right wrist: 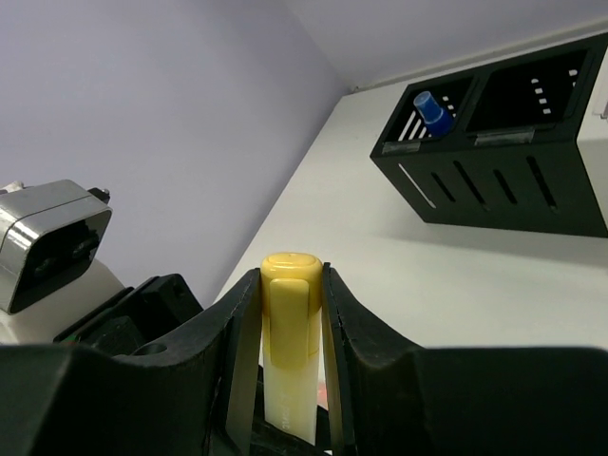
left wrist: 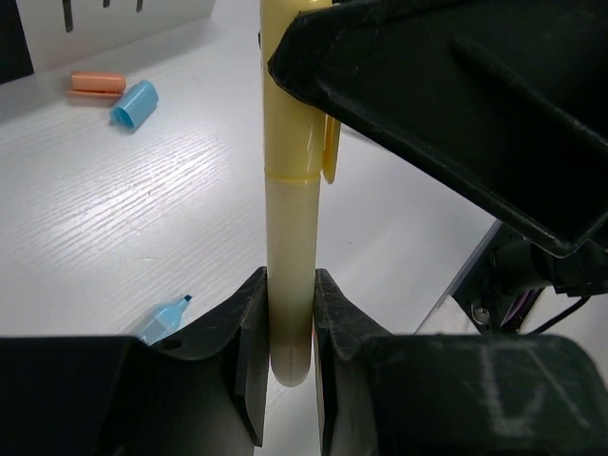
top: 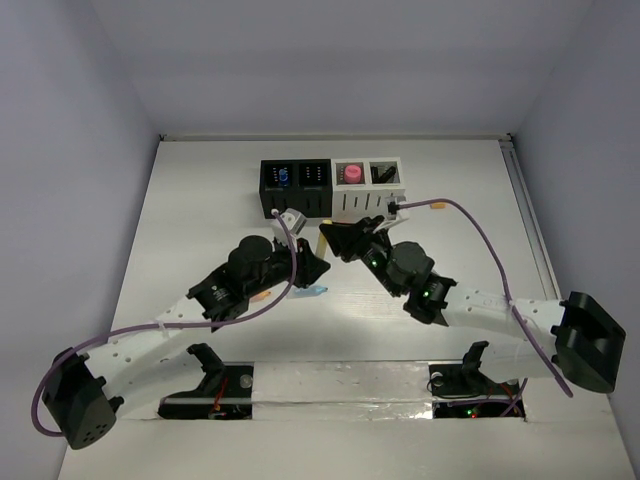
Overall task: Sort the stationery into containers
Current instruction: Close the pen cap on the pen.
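Observation:
A yellow highlighter (left wrist: 290,218) is held between both grippers just above the table, in front of the containers. My left gripper (left wrist: 290,323) is shut on its pale barrel end. My right gripper (right wrist: 290,285) is shut on its yellow capped end (right wrist: 290,304). In the top view the two grippers (top: 318,262) (top: 328,238) meet tip to tip with the highlighter (top: 321,242) between them. The two black holders (top: 295,203) and two white holders (top: 365,206) stand in a row just behind. A blue piece (right wrist: 432,114) sits in the left black holder and a pink one (top: 350,173) in a white one.
A light blue highlighter (left wrist: 163,318) lies on the table under my left gripper. A blue cap (left wrist: 133,103) and an orange piece (left wrist: 97,83) lie nearer the holders. The side walls stand left and right.

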Controlling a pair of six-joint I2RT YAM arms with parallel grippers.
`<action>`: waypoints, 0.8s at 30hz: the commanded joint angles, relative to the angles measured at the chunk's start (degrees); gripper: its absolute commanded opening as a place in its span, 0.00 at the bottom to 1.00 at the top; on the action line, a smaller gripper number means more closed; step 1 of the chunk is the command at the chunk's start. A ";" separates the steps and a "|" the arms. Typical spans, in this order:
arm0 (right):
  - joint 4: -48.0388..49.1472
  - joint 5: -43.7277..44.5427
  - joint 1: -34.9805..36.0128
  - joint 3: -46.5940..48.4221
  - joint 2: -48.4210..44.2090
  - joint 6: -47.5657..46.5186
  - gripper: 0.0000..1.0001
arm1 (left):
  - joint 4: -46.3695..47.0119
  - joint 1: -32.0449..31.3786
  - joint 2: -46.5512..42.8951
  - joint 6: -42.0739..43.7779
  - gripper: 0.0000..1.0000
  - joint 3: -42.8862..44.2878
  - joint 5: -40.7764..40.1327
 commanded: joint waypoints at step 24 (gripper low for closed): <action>-18.47 -0.41 8.50 0.79 4.71 3.55 0.00 | 18.26 7.79 -4.64 -4.17 0.05 7.15 -4.37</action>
